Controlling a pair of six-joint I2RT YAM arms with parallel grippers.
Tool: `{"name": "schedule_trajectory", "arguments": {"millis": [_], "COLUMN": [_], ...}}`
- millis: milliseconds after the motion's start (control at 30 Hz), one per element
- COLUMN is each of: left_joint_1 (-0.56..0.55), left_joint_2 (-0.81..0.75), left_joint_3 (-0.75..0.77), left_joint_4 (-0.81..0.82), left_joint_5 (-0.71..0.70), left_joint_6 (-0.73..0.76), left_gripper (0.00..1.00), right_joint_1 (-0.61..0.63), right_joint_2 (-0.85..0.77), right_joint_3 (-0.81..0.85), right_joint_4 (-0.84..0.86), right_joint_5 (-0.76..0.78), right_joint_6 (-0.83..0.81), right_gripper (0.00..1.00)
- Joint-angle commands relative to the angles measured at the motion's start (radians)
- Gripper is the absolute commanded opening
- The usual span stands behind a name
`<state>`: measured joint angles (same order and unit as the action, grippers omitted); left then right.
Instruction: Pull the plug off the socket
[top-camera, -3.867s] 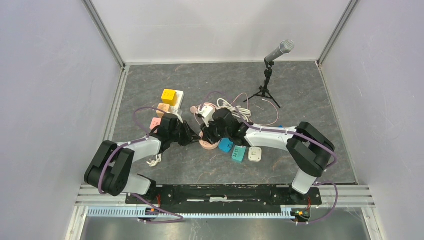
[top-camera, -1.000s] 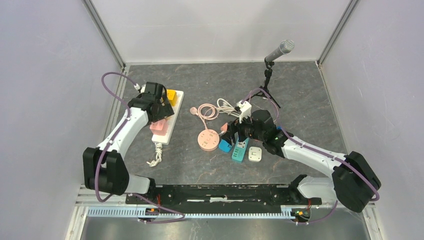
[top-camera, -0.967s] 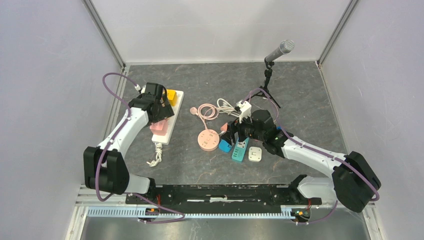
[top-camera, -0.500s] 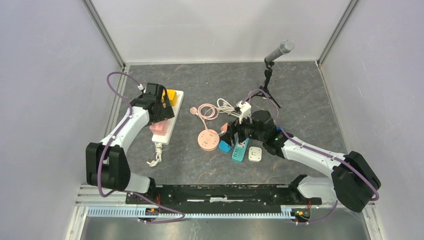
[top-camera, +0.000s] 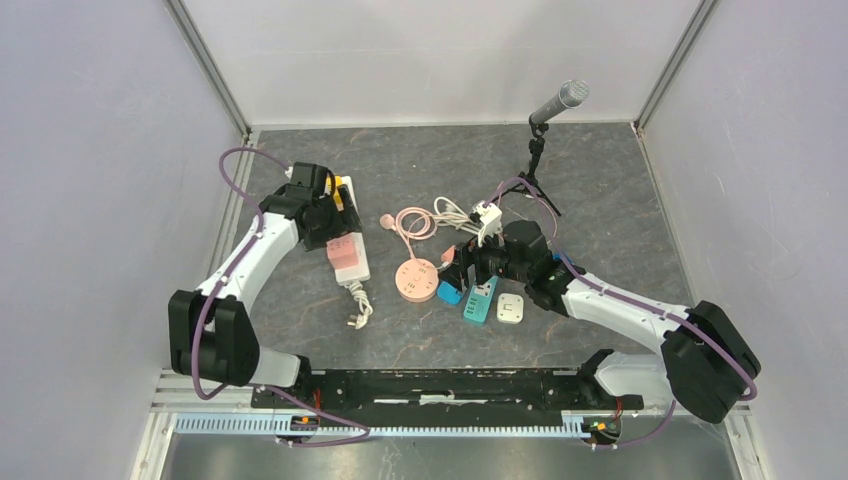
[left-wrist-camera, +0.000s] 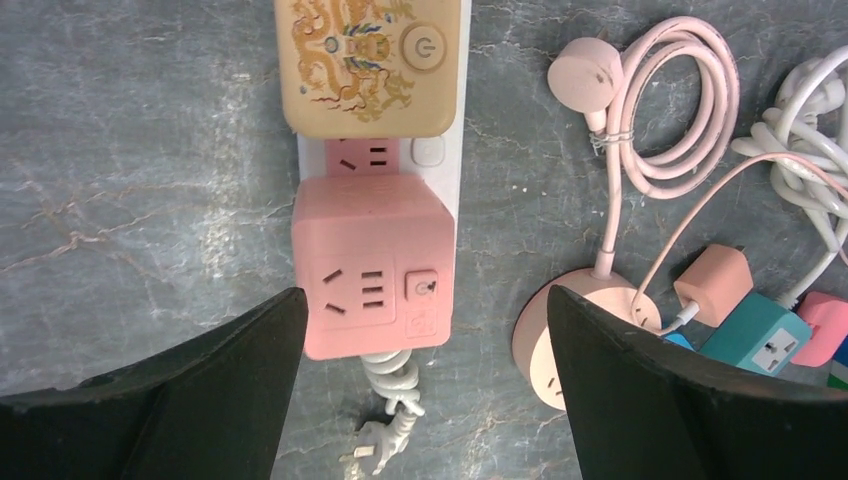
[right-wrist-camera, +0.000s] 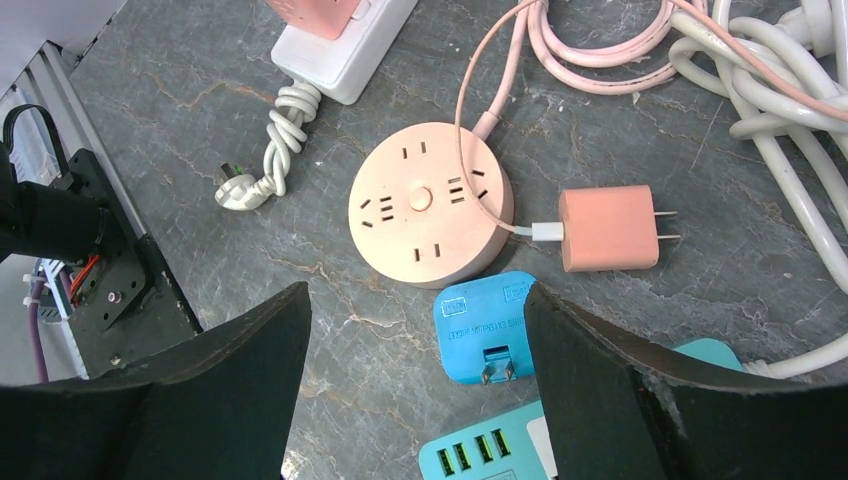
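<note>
A white power strip (left-wrist-camera: 440, 160) lies on the grey table with a pink cube plug (left-wrist-camera: 372, 262) and a cream dragon-print plug (left-wrist-camera: 370, 60) seated in it. My left gripper (left-wrist-camera: 425, 300) hovers open over the pink cube, one finger on each side and neither touching it. From above, that gripper (top-camera: 325, 215) covers the strip's middle, and the pink cube (top-camera: 346, 252) shows just below it. My right gripper (right-wrist-camera: 415, 295) is open and empty just right of the round pink socket (right-wrist-camera: 430, 210). A pink charger (right-wrist-camera: 608, 228) lies loose beside that socket.
The strip's knotted cord and plug (left-wrist-camera: 385, 440) trail toward me. A blue adapter (right-wrist-camera: 495, 335), a teal USB strip (right-wrist-camera: 480, 455) and a white adapter (top-camera: 511, 308) lie by the right gripper. White cables (top-camera: 460, 212) and a microphone tripod (top-camera: 540, 140) stand farther back.
The white strip with its pink cube has swung right, cord trailing along. My left gripper moved back and left, and rose. The right arm has moved right and risen.
</note>
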<state>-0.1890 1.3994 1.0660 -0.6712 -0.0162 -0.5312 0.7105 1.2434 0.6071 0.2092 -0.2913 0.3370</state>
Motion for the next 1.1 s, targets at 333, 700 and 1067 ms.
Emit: {"name": "schedule_trajectory", "arguments": {"millis": [333, 700, 1067], "left_joint_1": [-0.001, 0.000, 0.023], "left_joint_2": [-0.192, -0.411, -0.407], "left_joint_3": [0.086, 0.143, 0.060], "left_joint_4": [-0.110, -0.237, -0.183], "left_joint_5": [-0.145, -0.448, -0.417], "left_joint_6": [-0.053, -0.052, -0.161], "left_gripper": [0.98, 1.00, 1.00], "right_joint_1": [0.159, 0.385, 0.476], "right_joint_2": [0.074, 0.564, 0.897], "right_joint_3": [0.130, 0.682, 1.009], "right_joint_4": [0.007, -0.087, -0.088], "right_joint_5": [0.202, 0.569, 0.769], "right_joint_6": [-0.034, -0.009, -0.018], "right_gripper": [0.92, 0.98, 0.98]}}
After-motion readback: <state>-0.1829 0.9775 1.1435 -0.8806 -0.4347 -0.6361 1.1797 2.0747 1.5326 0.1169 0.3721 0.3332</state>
